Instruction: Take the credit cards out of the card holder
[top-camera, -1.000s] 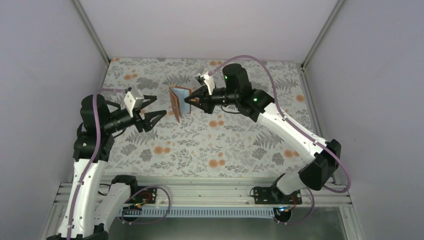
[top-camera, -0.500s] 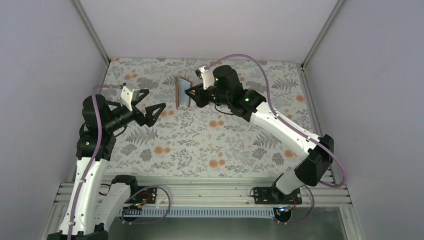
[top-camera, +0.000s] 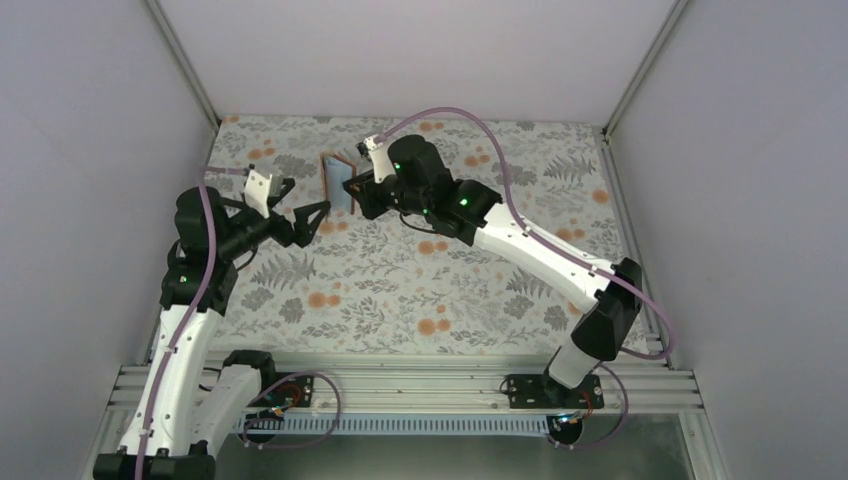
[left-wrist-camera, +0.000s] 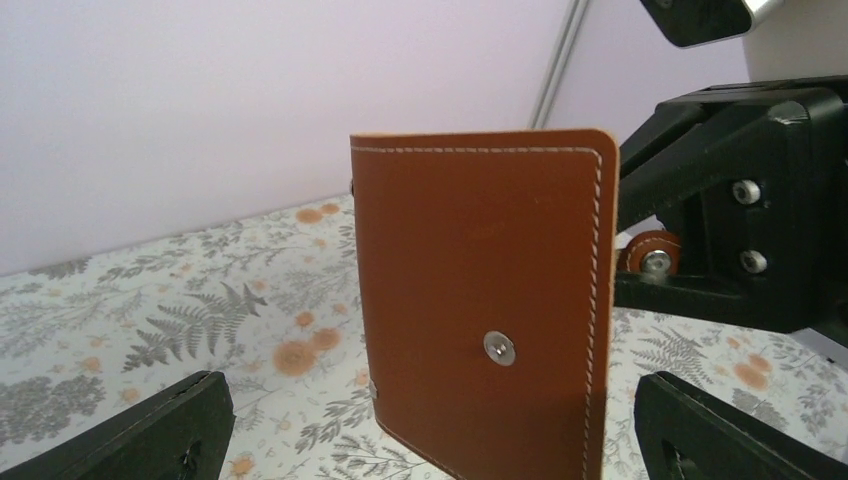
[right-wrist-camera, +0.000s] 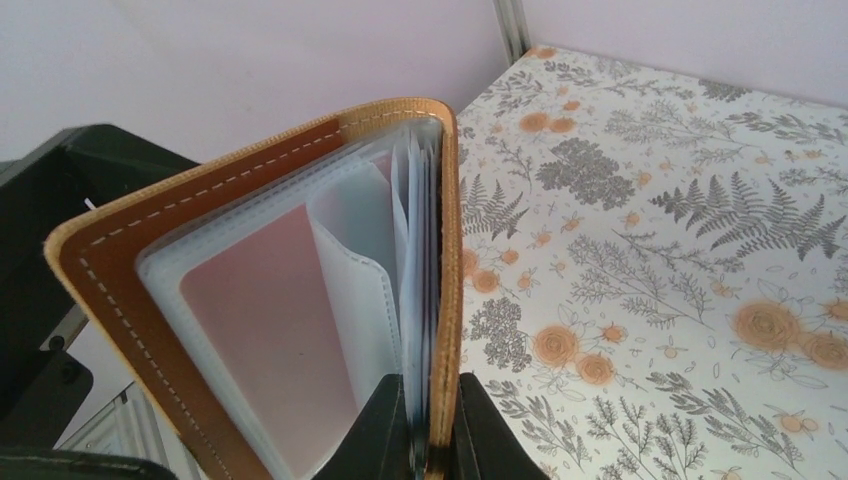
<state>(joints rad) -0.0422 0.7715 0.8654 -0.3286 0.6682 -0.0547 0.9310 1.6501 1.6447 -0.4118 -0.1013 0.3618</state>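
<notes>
At left, the left gripper (top-camera: 308, 203) is spread wide, near the card holder (left-wrist-camera: 480, 300), which is held upright above the floral table (top-camera: 450, 290), one edge clamped in the right gripper (right-wrist-camera: 430, 440). Only the brown cover is turned toward the open jaws, so the holder could be knocked or twisted out of that thin pinch. A pinkish card (right-wrist-camera: 265, 320) is seen inside a clear sleeve, blocked by cover and plastic.
</notes>
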